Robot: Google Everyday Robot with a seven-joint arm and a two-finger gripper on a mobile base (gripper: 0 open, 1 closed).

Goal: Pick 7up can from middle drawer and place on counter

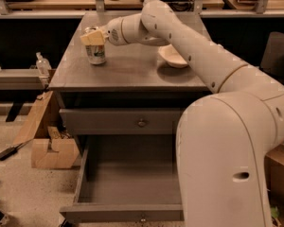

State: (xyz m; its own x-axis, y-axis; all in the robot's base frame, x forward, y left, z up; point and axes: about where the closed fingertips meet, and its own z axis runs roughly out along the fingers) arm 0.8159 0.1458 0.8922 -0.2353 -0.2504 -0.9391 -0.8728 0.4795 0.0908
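The 7up can (95, 54) stands upright on the left part of the grey counter (132, 74), or just above it. My gripper (93, 37) reaches in from the right and is shut on the can's top, with its yellowish fingers (92, 38) just below the lid. The middle drawer (128, 181) is pulled open below the counter, and its grey floor is bare. My large white arm covers the drawer's right side.
A white bowl (172, 56) sits on the counter to the right of the can, partly behind my arm. The top drawer (141, 122) is closed. A cardboard box (52, 151) and a wooden board lie on the floor to the left. Wooden benches stand behind the counter.
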